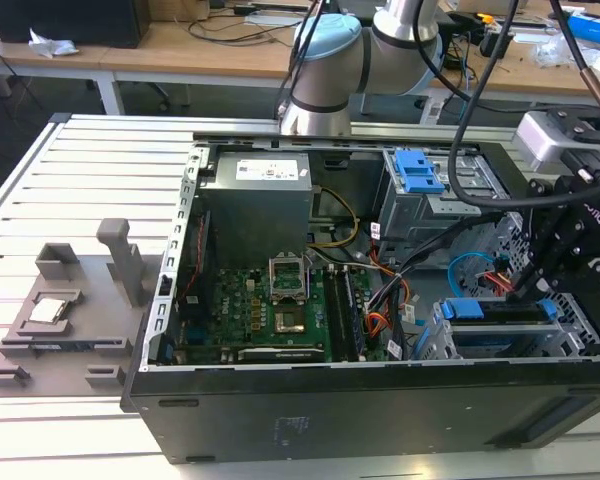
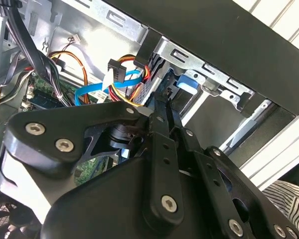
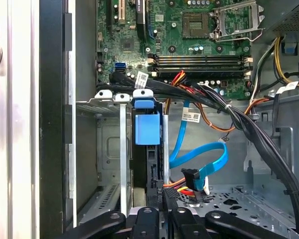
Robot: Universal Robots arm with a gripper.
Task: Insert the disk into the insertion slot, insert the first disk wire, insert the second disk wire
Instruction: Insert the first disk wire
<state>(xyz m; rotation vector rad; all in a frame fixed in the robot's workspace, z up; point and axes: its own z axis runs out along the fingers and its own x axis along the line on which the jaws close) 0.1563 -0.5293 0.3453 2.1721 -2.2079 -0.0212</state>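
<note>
"Checking the disk point(image 1: 500, 318) first: how does it look?"

"Edge-on mostly. Dark thin side, bright blue plastic carrier at both ends in the exterior view. In the first wrist view the carrier's blue tab point(image 3: 147, 128) faces the camera; the second wrist view catches a bit of blue point(image 2: 188, 82) behind bare metal rails."

"Where is it?"

"Seated in the insertion slot point(image 1: 432, 342), the low grey perforated cage at the near corner of the open PC case point(image 1: 360, 420), on the exterior view's right. A taller cage with a blue clip point(image 1: 420, 170) stands farther back, apart."

"Wires?"

"A blue data cable point(image 3: 204, 159) loops beside the slot, and its black plug point(image 3: 192, 177) hangs loose near the orange and yellow leads. It is not on the disk."

"Surface, room?"

"The case lies on its side on a slatted aluminium counter point(image 1: 80, 170). A grey fixture plate point(image 1: 40, 345) with a processor chip point(image 1: 50, 310) sits on the exterior view's left. Wooden counters point(image 1: 180, 50) with cables stand behind."

"Pincer?"

"The pincer point(image 1: 525, 290) hangs over the slot end of the case. In both wrist views its fingers point(image 2: 162, 112) look nearly closed, with something thin most likely between them. Its tip point(image 3: 162, 193) sits just beside the disk's outer edge, in line with it; contact I can't tell."
</note>
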